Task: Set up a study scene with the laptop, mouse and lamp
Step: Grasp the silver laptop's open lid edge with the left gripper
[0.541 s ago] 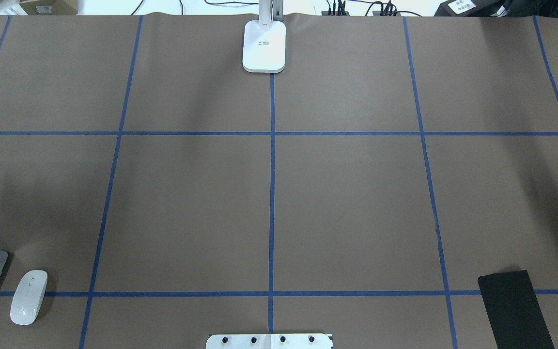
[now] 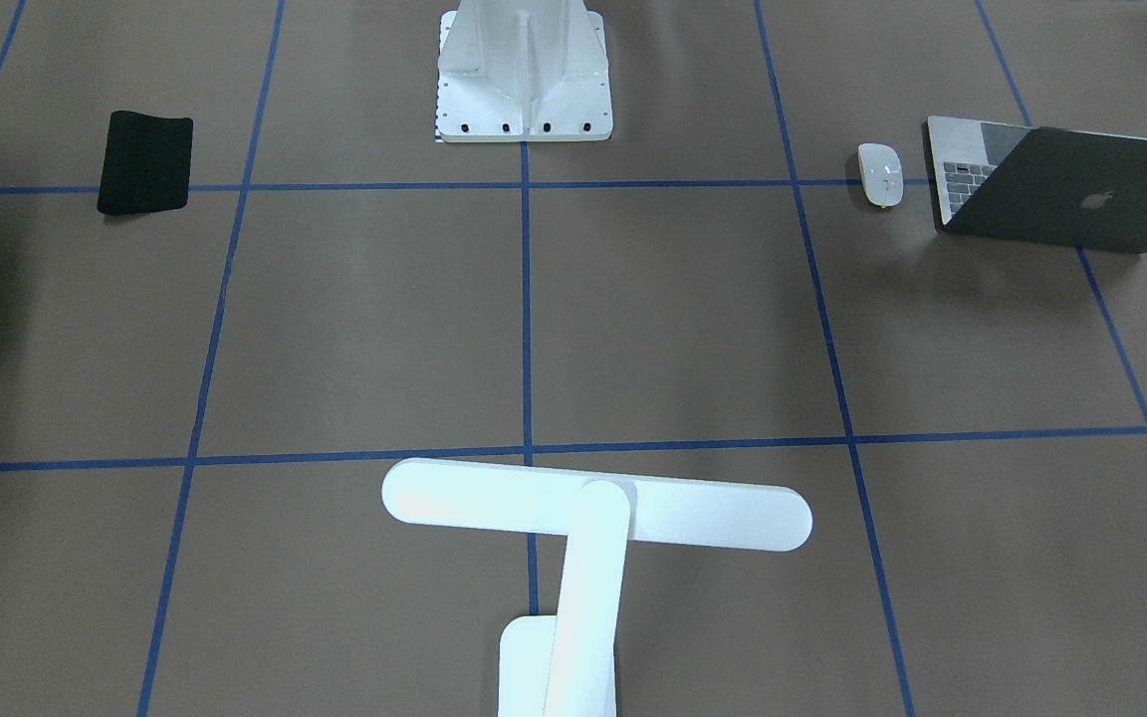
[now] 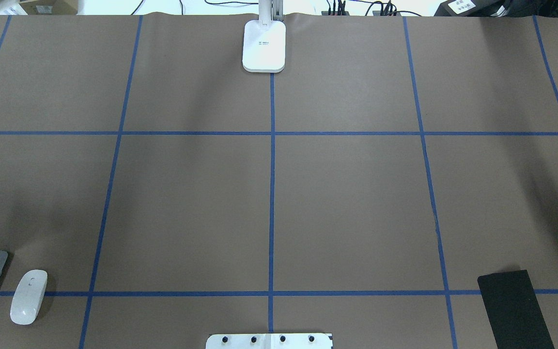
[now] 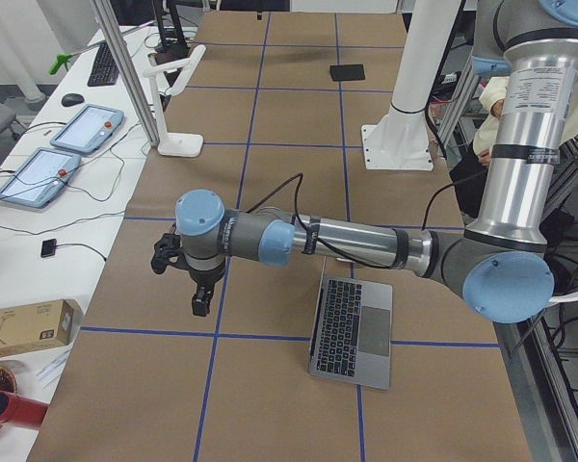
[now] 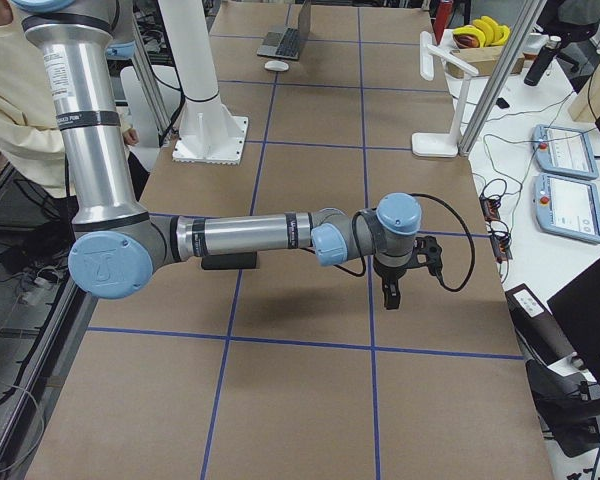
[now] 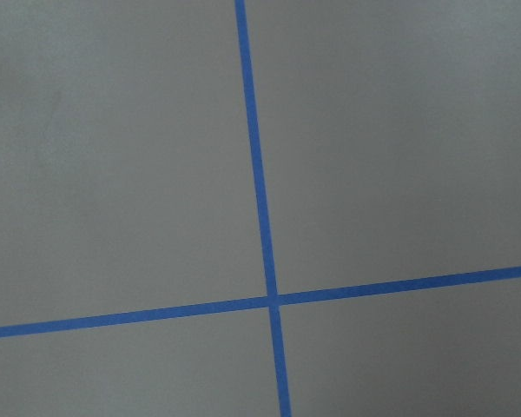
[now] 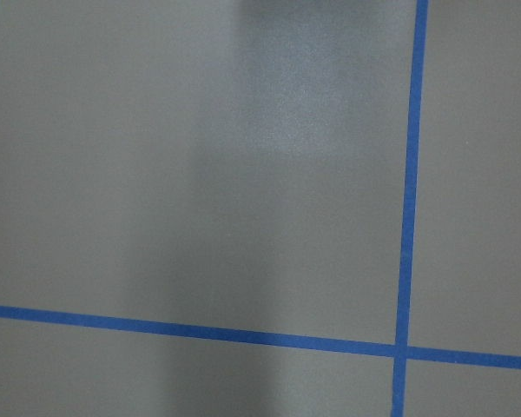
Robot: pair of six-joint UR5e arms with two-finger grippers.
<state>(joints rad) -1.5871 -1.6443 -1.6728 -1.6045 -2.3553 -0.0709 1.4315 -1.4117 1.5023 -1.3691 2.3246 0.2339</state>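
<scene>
Left gripper (image 4: pixel 201 306) and right gripper (image 5: pixel 387 297) are open (both poised above the table, well out from the pedestal (image 2: pixel 524 80)). Left of the pedestal: mouse (image 2: pixel 880 174), then open laptop (image 2: pixel 1061 189) just beyond. Across from it: lamp (image 2: pixel 593 518).

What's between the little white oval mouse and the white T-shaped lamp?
Just bare brown table cover crossed by blue tape lines, between the white mouse and white lamp, shown in the overhead view.
</scene>
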